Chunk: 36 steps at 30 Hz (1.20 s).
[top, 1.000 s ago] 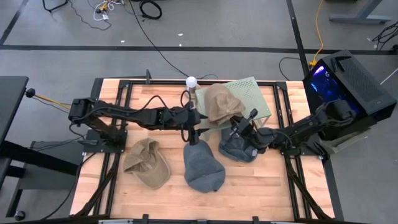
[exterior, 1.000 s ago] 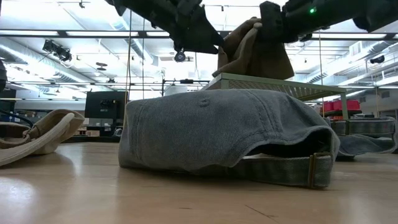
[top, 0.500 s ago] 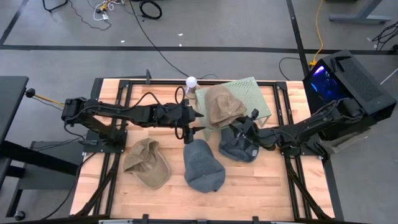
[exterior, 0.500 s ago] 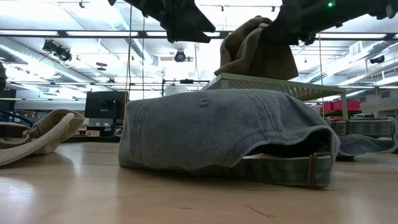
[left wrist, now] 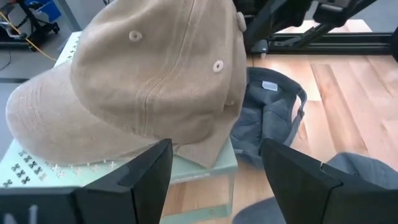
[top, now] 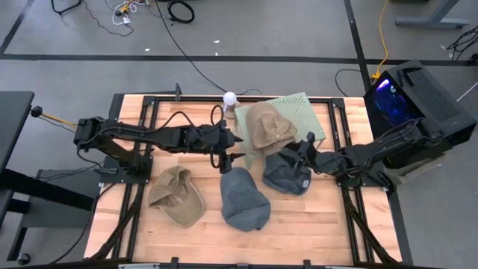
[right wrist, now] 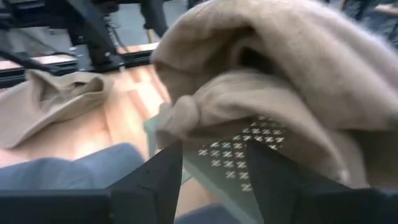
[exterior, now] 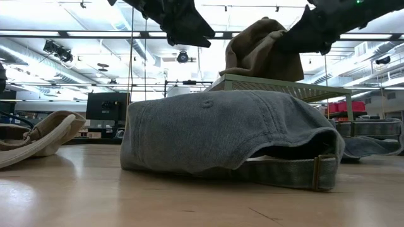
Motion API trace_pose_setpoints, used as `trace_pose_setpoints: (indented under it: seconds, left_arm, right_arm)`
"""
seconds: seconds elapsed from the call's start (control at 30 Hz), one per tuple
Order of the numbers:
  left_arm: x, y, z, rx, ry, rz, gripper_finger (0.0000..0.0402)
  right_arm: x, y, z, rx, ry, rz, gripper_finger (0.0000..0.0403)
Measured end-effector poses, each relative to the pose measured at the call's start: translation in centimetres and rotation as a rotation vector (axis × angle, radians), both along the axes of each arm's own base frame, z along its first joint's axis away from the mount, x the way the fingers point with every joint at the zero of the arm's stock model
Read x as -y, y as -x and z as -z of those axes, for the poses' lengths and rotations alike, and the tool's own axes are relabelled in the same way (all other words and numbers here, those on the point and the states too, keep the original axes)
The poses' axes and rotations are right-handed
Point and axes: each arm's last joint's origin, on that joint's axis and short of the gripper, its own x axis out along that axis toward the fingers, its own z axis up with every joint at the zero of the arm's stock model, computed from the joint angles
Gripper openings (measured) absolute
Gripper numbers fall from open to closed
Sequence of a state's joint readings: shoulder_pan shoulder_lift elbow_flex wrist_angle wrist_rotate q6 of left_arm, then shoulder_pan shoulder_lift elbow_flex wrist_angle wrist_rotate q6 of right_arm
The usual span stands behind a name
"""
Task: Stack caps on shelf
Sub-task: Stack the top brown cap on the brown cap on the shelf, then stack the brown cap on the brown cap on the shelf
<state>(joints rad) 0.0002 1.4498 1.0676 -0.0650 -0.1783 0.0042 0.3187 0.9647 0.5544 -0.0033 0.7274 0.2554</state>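
Observation:
A tan cap sits crown up on the pale green shelf, its lower rim overhanging the shelf's near edge. My left gripper hangs open just left of it, above the table. To the cap's right, my right gripper is open with nothing between its fingers. A blue-grey cap lies on the table below the right gripper. Another blue-grey cap and a second tan cap lie nearer the front edge.
A black box with a blue light stands off the table's right edge. A small white ball sits at the far edge beside the shelf. Black frame rails run along both sides. Bare wood shows at the front right.
My right gripper has let go of the tan cap's rim and drawn back toward the table's right edge, tipping down. The raised rim has dropped and the cap sits settled on the shelf. My left gripper has backed off slightly, up and leftward.

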Motion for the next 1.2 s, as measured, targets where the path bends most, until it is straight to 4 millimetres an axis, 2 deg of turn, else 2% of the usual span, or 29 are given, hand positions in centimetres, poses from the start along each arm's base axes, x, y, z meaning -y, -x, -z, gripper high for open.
trace_pose_setpoints:
  seconds: [0.27,0.5,0.87,1.0,1.2]
  left_arm:
    - [0.9,0.6,0.5,-0.074,0.022,0.016,0.0252]
    - [1.8,1.2,0.0,-0.084,0.016,0.049,0.0252]
    - [3.1,1.5,0.2,-0.109,0.035,0.078,0.0252]
    - [3.7,1.6,0.2,-0.108,0.034,0.098,0.0252]
    - [4.2,1.7,0.1,-0.105,0.055,0.101,0.0252]
  right_arm:
    - [0.0,0.8,0.6,-0.081,-0.082,-0.07,0.0161]
    - [0.1,1.3,0.9,-0.134,-0.098,-0.101,0.016]
    - [0.1,1.3,0.8,-0.211,0.111,-0.18,0.016]
    - [0.1,1.1,0.3,-0.19,0.21,-0.195,0.016]
    - [0.1,1.0,0.1,-0.191,0.263,-0.207,0.016]
